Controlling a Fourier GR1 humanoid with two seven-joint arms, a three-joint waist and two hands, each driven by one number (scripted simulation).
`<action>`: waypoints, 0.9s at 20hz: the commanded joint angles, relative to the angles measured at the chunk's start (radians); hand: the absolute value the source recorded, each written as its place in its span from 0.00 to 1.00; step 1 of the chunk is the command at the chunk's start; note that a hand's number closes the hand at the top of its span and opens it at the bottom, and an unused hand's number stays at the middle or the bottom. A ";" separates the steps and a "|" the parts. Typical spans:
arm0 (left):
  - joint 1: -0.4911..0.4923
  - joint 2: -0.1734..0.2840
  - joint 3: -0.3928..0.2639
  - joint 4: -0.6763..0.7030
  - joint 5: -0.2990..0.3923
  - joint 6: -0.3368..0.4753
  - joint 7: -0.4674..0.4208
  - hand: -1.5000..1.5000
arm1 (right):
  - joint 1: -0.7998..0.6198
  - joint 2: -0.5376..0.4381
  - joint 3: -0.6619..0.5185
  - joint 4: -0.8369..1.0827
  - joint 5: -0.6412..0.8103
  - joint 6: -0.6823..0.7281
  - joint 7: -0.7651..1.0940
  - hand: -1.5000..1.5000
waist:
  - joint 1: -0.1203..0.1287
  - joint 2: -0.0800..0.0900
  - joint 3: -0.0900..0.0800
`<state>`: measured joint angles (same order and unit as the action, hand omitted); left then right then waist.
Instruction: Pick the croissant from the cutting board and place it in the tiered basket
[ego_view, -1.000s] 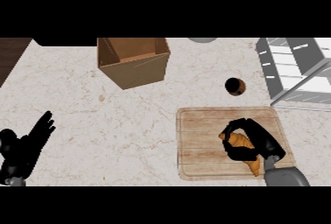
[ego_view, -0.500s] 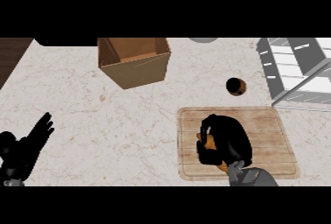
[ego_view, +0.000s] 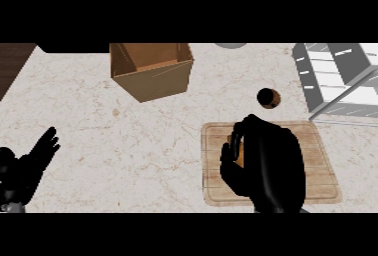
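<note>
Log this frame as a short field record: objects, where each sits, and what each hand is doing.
board: wooden cutting board on the counter, lower right
croissant: only a sliver shows at the right hand's edge
right hand: over the board, covering the croissant; grip cannot be told
left hand: open, resting at the lower left edge
basket: tiered basket, upper right
box: open cardboard box, top centre

Bench (ego_view: 111, 135): pale marble-like stone, faintly veined, smooth with a matt sheen. Cutting board (ego_view: 325, 160): light wood, visible plank grain, grooved rim. Open box (ego_view: 159, 80): plain brown cardboard, matt. Tiered basket (ego_view: 332, 75): pale grey metal wire and slats, slightly glossy. Right robot hand (ego_view: 269, 165) and left robot hand (ego_view: 26, 170): black, matt, plastic-like casing.
</note>
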<state>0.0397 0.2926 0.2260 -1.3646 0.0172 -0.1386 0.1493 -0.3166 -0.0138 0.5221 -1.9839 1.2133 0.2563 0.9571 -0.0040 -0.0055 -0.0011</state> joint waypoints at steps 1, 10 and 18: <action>0.032 -0.010 -0.007 -0.004 -0.013 -0.003 -0.026 0.50 | -0.086 -0.003 -0.091 -0.136 0.029 0.093 0.061 1.00 | 0.002 0.002 0.001; -0.006 -0.009 0.008 -0.026 -0.008 -0.005 0.020 0.50 | -0.204 -0.036 -0.389 -0.067 -0.100 0.068 -0.095 1.00 | 0.007 0.005 0.001; -0.033 -0.045 -0.012 0.002 -0.031 0.021 0.010 0.50 | -0.385 -0.204 -0.655 0.315 -0.218 -0.117 -0.371 1.00 | 0.012 0.009 0.001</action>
<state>0.0226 0.2640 0.2188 -1.3794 -0.0079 -0.1291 0.1598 -0.6380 -0.1346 -0.0222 -1.8051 1.0525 0.1838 0.7011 0.0078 0.0020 0.0001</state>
